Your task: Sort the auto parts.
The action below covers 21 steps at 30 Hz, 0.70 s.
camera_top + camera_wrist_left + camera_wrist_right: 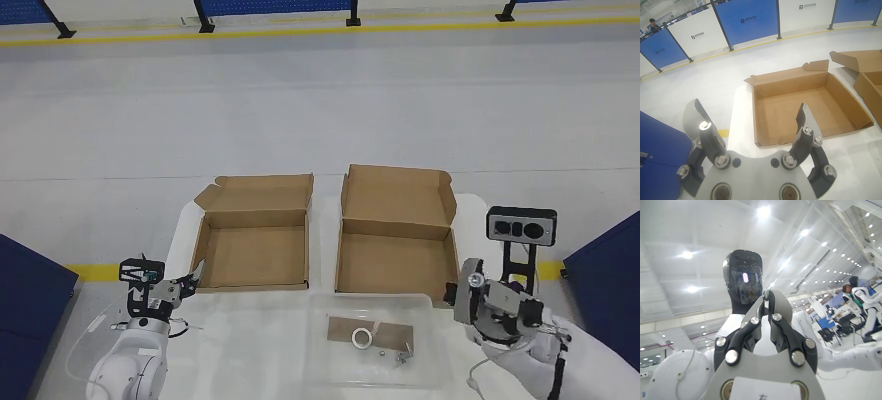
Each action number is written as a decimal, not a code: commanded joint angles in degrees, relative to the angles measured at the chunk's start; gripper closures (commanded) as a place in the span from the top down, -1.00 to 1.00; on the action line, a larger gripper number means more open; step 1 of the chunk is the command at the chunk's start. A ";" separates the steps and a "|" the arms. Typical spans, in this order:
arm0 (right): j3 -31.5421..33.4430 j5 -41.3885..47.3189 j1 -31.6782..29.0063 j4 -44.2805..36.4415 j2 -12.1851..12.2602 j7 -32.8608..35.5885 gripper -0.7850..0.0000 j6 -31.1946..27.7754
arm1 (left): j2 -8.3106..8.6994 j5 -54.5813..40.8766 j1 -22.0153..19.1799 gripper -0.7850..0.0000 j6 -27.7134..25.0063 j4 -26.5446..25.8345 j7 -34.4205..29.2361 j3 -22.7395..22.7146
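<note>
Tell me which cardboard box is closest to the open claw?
The left box, just ahead of the open left gripper; the other box sits farther right, beyond it.

left arm: near-left corner of the table, forearm running from near to far.
left gripper: pointed far and a bit right, about level; in the top view it's just ahead of the wrist.
left fingers: spread wide, nothing between them.
right arm: near-right corner, wrist bent back and raised.
right gripper: aimed up and back toward the near side.
right fingers: tips pinched together, slim gap lower down.
right grip: small dark piece looks nipped at the very tips; too small to identify.
</note>
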 commanded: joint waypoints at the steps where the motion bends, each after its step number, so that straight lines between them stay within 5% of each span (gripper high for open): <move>1: 0.31 3.53 -0.01 -0.87 -0.68 1.15 -1.00 0.58 | 0.00 0.00 0.00 1.00 0.00 0.00 0.00 0.00; 10: 3.27 11.07 -1.17 -2.06 -4.27 5.23 -1.00 4.65 | 0.00 0.00 0.00 1.00 0.00 0.00 0.00 0.00; 21: 5.30 4.12 -1.69 -1.39 -4.66 1.62 -1.00 7.93 | 0.00 0.00 0.00 1.00 0.00 0.00 0.00 0.00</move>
